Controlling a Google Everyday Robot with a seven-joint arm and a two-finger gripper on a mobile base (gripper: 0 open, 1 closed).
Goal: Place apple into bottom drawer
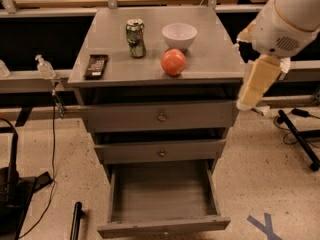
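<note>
The apple (173,62) is being borne by the counter (210,59), close to the front edge and a little right of its middle. It is not yet being gripped, so the pick-up is judged to be the step in hand. The bowl (179,35) is being seen just behind it toward the back edge, apart from it. The can (135,38) is being stood upright left of the bowl, and the snack bar is being laid flat by the left edge near the front left corner.

The bottom drawer (162,194) is being presented pulled out, apparently so that the apple can be lowered in from above. The upper drawers (120,117) are being shown pushed in, so that way down is not being blocked.

The gripper (245,101) is being hung off the right edge of the counter beside the front right corner, pointing downward and well apart from the apple. How far it is opened cannot be told, and nothing is being seen in its hold.

Being counted: one apple, one bowl, one can, one snack bar, three drawers, two knobs (161,117).
</note>
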